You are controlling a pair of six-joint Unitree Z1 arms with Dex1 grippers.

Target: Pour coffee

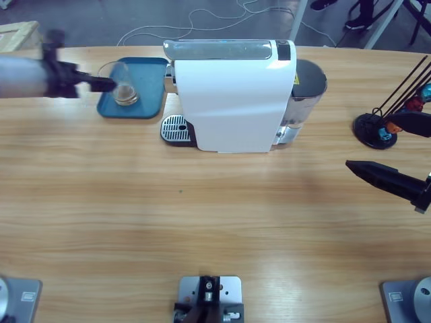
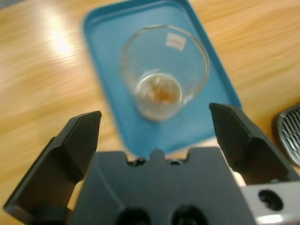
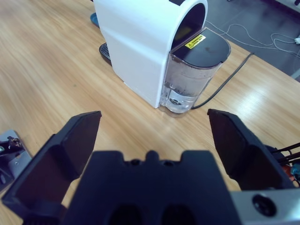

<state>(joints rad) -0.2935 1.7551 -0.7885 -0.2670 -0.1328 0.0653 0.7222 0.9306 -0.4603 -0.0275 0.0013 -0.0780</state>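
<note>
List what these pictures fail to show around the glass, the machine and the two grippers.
- Glass, high view: the left gripper overlaps it, so contact cannot be told.
- Coffee, left wrist view: blurred; its depth is unreadable.
- Machine, high view: its spout is hidden under the white body.
- Capsule stand, high view: cut by the right edge; capsules are too small to count.
- Right gripper, high view: its arm is cut off by the edge.

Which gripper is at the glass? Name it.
The left gripper: open, its jaws by the glass on the blue tray. The right gripper hangs far off, past the coffee machine.
</note>
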